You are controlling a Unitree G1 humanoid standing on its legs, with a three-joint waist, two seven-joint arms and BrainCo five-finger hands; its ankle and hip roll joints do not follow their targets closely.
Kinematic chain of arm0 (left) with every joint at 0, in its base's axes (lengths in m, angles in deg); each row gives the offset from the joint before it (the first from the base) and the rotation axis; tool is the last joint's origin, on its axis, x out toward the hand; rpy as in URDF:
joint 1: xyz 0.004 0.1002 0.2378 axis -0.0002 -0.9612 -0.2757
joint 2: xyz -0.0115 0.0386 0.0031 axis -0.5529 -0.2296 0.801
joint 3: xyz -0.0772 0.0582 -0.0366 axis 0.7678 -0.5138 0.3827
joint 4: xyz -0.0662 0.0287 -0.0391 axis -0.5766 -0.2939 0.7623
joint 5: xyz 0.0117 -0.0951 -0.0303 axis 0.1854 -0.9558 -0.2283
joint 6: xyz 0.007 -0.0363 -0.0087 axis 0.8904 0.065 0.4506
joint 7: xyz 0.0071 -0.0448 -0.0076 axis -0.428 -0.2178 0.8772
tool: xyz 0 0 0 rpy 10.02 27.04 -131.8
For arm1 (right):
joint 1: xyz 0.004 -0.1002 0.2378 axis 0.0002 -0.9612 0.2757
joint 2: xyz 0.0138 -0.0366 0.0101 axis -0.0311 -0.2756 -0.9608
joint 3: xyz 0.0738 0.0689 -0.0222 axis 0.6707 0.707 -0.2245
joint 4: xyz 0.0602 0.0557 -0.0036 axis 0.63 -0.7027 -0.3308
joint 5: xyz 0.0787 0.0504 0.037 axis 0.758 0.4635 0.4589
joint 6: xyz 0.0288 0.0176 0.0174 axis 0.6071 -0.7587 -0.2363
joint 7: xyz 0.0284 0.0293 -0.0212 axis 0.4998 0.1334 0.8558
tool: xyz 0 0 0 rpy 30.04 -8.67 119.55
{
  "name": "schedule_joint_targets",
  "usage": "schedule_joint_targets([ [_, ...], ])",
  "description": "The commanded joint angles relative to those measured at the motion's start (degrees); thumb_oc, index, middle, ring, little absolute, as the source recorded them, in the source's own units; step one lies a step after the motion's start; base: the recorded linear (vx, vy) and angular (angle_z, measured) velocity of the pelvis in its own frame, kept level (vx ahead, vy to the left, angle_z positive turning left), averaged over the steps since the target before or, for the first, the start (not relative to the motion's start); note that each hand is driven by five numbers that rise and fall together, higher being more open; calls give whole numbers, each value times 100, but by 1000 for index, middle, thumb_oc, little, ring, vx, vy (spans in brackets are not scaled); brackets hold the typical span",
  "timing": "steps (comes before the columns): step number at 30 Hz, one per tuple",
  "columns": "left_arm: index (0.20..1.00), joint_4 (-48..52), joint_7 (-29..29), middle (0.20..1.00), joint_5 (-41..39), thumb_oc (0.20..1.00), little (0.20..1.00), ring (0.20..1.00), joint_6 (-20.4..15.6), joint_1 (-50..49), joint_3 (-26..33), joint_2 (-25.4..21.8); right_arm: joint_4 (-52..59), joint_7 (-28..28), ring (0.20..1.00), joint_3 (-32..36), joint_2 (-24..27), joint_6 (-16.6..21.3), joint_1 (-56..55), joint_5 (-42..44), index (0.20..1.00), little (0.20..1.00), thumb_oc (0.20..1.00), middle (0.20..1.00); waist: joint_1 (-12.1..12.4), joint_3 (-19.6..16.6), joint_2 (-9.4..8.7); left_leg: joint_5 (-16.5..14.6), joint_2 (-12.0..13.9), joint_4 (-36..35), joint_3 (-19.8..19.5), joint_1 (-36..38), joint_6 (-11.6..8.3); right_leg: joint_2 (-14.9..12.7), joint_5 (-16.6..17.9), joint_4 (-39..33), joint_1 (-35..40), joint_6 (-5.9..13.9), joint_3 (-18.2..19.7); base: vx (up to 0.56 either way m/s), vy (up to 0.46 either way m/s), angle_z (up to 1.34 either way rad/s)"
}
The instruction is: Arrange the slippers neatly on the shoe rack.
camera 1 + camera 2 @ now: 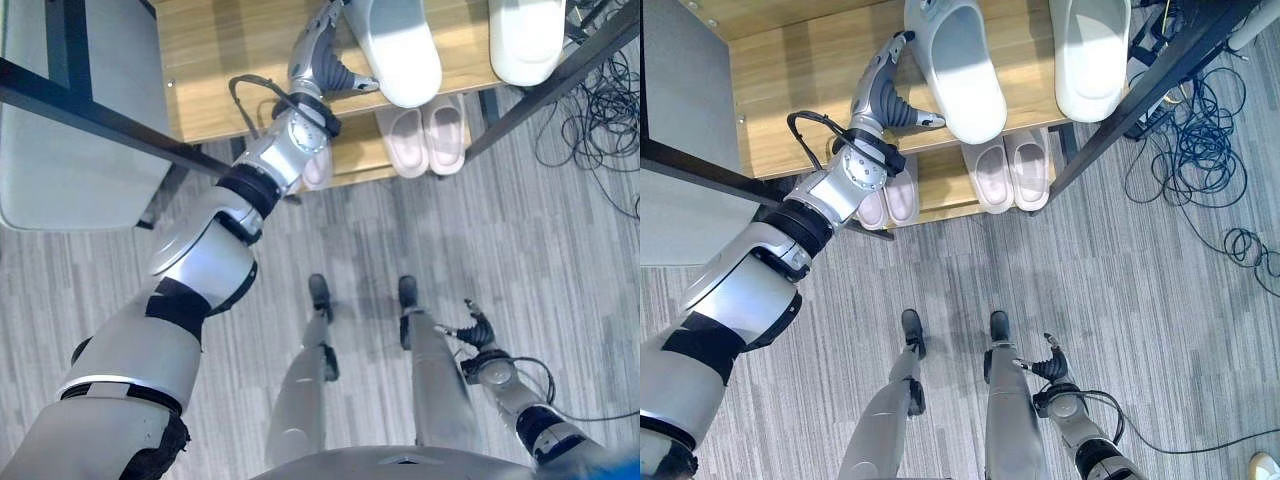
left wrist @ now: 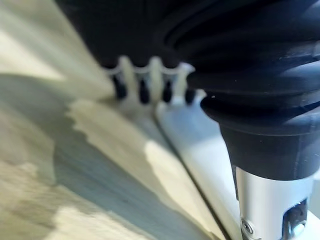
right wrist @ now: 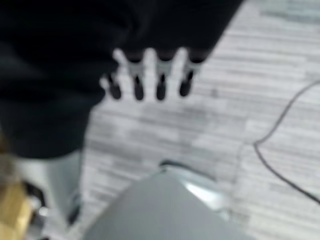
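Two large white slippers lie on the wooden top shelf (image 1: 790, 70) of the shoe rack: one in the middle (image 1: 958, 60) and one to its right (image 1: 1090, 50). My left hand (image 1: 883, 88) rests on that shelf at the left side of the middle slipper, open, with straight fingers along it and the thumb against its side. In the left wrist view the fingertips (image 2: 142, 89) point along the slipper's white edge (image 2: 200, 150). Two pink pairs sit on the lower shelf, one (image 1: 1010, 170) in the open and one (image 1: 890, 200) partly under my left arm. My right hand (image 1: 1052, 364) hangs open low beside the leg.
A grey cabinet (image 1: 70, 150) stands left of the rack, behind a black frame bar (image 1: 100, 115). Another black bar (image 1: 1120, 120) runs down the rack's right side. Loose cables (image 1: 1205, 130) lie on the grey plank floor to the right.
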Motion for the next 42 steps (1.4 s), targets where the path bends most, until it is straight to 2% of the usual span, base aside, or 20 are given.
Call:
schedule_joint_targets([
  [1, 1000, -79, -218, 1000, 27, 1000, 1000, 1000, -380, 1086, 14, 103, -284, -82, 1000, 66, 68, 20, 489, 10, 1000, 1000, 1000, 1000, -139, 462, -94, -731, -55, -103, -238, 409, -188, -300, 1738, -3109, 1418, 678, -173, 0, 0, 0],
  [13, 1000, -25, -281, 1000, 84, 1000, 1000, 1000, -406, 1245, -111, 343, -405, -51, 1000, 64, 140, 58, 471, 3, 1000, 1000, 1000, 1000, -205, 513, -114, -725, -45, -103, -206, 352, -194, -286, 1731, -3086, 1334, 668, -166, 0, 0, 0],
  [26, 1000, -549, -174, 1000, 62, 1000, 1000, 1000, -271, 1800, -116, 517, -537, 10, 1000, 19, 201, 26, 694, 67, 1000, 1000, 1000, 1000, -263, 525, -86, -738, 8, -103, -174, 373, -194, -232, 1688, -3016, 1274, 661, -71, 5, -3, -1],
  [30, 1000, -943, -36, 1000, 214, 1000, 1000, 1000, -71, 2016, -128, 275, -572, 43, 1000, 1, 198, 54, 701, 118, 1000, 1000, 1000, 1000, -249, 472, -71, -733, 30, -103, -167, 378, -192, -233, 1716, -3057, 1273, 670, -65, 9, -2, -7],
  [34, 1000, -1328, 21, 1000, 520, 1000, 1000, 1000, 84, 2159, -172, -447, -621, 215, 1000, -17, 225, 85, 588, 177, 1000, 1000, 1000, 1000, -205, 329, -32, -740, 68, -103, -187, 540, -206, -205, 1647, -3048, 1452, 647, -121, 6, -15, -11],
  [39, 1000, -1106, 50, 1000, 398, 1000, 1000, 1000, 20, 1663, 116, -643, -629, 283, 1000, -15, 164, 56, 383, 142, 1000, 1000, 1000, 1000, -143, 171, -29, -760, 91, -103, -200, 674, -222, -204, 1585, -3040, 1621, 629, -200, 8, -14, 0],
  [42, 1000, -675, 95, 1000, 323, 1000, 1000, 1000, -67, 1148, 356, -556, -641, 297, 1000, 36, 115, -1, 290, 103, 1000, 1000, 1000, 1000, -76, 82, -44, -773, 100, -103, -225, 770, -224, -205, 1542, -3034, 1746, 611, -253, -8, -40, 9],
])
